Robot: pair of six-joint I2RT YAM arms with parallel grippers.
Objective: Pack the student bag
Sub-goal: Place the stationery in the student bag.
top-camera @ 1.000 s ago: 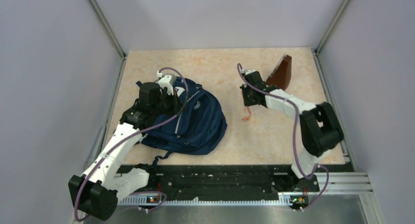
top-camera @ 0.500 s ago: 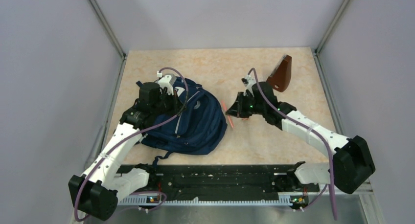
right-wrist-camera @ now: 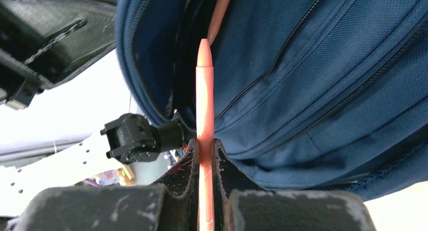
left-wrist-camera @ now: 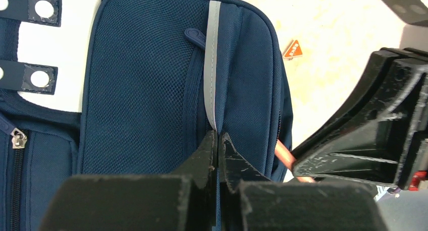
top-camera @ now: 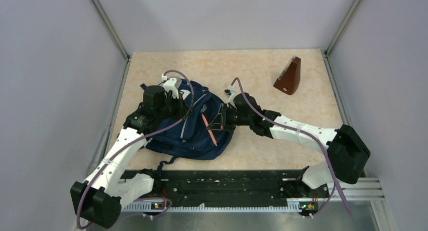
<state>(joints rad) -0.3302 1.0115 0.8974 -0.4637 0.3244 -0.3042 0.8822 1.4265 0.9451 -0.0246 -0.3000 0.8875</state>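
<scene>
Right claw [right-wrist-camera: 204,149] clamped on orange pencil [right-wrist-camera: 204,90]; opening [right-wrist-camera: 188,49] just ahead of tip. Left claw [left-wrist-camera: 218,146] pinches student bag [left-wrist-camera: 141,90] trim. Push straight in, then release.

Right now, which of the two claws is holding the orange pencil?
The right gripper: it clamps the orange pencil at the student bag; the left gripper pinches bag fabric.

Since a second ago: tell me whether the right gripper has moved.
Yes. The right gripper swung left, away from the brown wedge, to the student bag, carrying the orange pencil.
</scene>
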